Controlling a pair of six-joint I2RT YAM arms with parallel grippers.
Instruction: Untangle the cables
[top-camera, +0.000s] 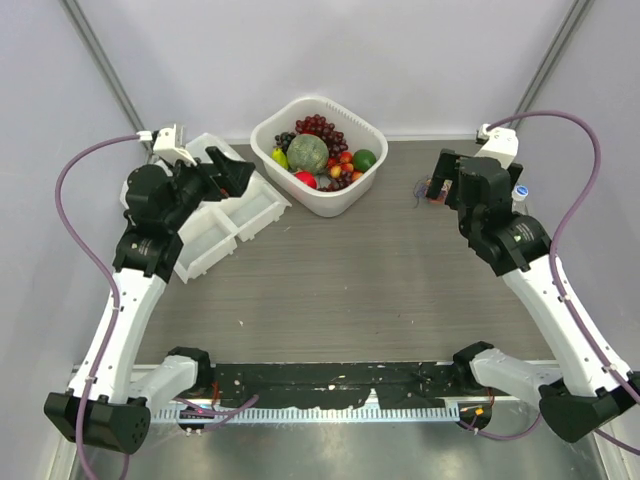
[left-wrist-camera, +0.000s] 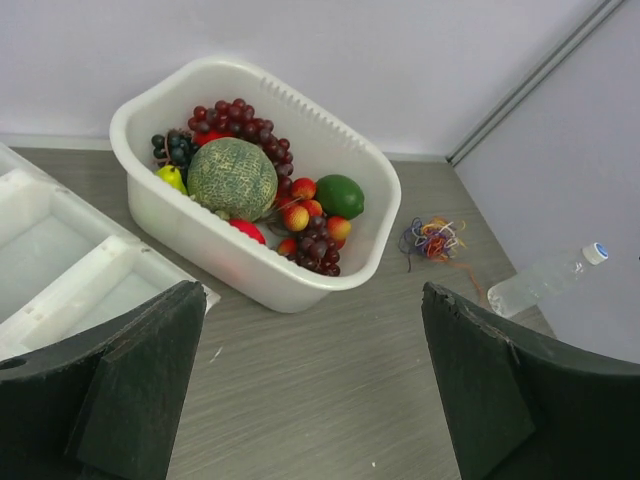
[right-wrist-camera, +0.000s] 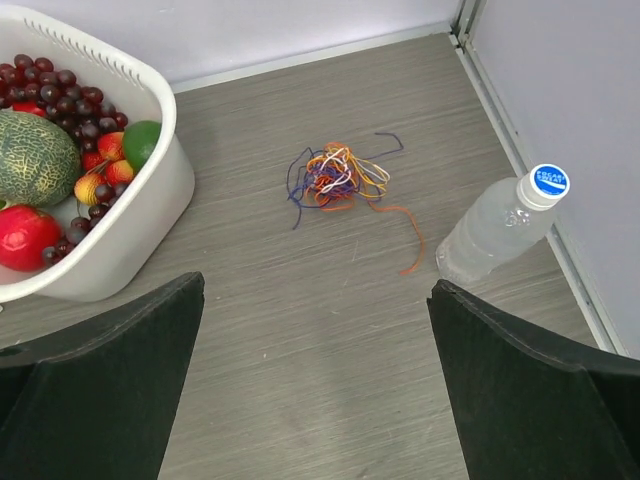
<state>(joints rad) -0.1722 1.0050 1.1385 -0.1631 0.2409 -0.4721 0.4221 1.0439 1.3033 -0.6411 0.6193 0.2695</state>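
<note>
orange-purple cables (right-wrist-camera: 338, 178) tangled between basket (right-wrist-camera: 140, 230) and bottle (right-wrist-camera: 495, 225); left gripper (left-wrist-camera: 312, 300) and right gripper (right-wrist-camera: 317, 290) spread wide

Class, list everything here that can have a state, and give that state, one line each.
cables: tangled in one clump, untouched
left gripper: open, empty
right gripper: open, empty
basket: filled with fruit
water bottle: cap on
white tray: visible compartments empty

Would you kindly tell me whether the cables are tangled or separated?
Tangled: the cables lie in one knotted clump on the table, with only a few loose ends trailing out.
</note>
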